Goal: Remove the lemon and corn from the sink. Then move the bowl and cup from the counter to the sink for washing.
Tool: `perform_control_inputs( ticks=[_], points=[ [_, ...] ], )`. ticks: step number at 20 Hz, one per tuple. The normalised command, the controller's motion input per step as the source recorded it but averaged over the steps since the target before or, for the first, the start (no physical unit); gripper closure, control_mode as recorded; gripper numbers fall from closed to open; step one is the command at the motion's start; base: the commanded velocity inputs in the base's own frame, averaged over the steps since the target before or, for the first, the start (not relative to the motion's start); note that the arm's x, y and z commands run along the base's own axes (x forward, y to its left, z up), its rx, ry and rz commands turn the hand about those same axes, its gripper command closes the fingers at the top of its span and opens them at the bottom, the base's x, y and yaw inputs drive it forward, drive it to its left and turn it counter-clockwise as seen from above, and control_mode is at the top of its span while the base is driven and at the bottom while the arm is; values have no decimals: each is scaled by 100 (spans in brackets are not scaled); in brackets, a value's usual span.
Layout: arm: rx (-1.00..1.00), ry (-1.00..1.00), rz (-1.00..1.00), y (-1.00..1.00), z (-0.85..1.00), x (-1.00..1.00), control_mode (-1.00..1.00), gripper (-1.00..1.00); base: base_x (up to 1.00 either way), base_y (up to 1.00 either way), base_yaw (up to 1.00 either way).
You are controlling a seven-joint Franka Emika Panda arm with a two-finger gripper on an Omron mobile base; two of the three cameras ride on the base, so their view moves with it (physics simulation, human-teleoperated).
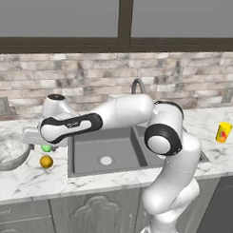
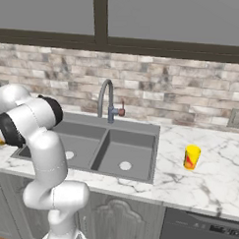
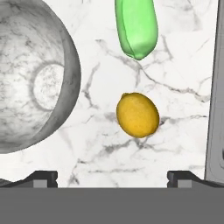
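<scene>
Since the lemon (image 3: 137,115) and corn (image 3: 136,27) lie on the worktop (image 3: 175,65), the bowl (image 3: 30,74) at nine o'clock is likely next. With jaws wide and empty, take its near rim squarely.

The lemon (image 3: 137,115), a small orange-yellow ball, lies on the marble tabletop (image 1: 26,179) left of the sink (image 1: 107,154), out of the basin. The corn (image 3: 136,27), a bright green pod with a rounded tip, lies just beyond it, apart from it. The bowl (image 1: 9,151), large, grey-white and speckled, sits upright beside both. The cup (image 1: 223,132), yellow with a red mark, stands upright on the tabletop right of the grey double-basin sink.
</scene>
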Motion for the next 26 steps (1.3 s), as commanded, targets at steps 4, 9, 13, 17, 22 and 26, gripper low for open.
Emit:
perform_control_inputs(
  ticks=[4,9,13,17,22,26],
  points=[
    [0,4,0,14,11,6,-100,-100,0,0,0],
    [0,0,0,21,1,9,-100,-100,0,0,0],
    [-3,-2,-3,25,0,11,-100,-100,0,0,0],
    [-6,-6,-5,20,0,12,-100,-100,0,0,0],
    [-7,-1,-5,15,-1,11,-100,-100,0,0,0],
    [-3,0,-7,18,-1,13,-100,-100,0,0,0]
  ],
)
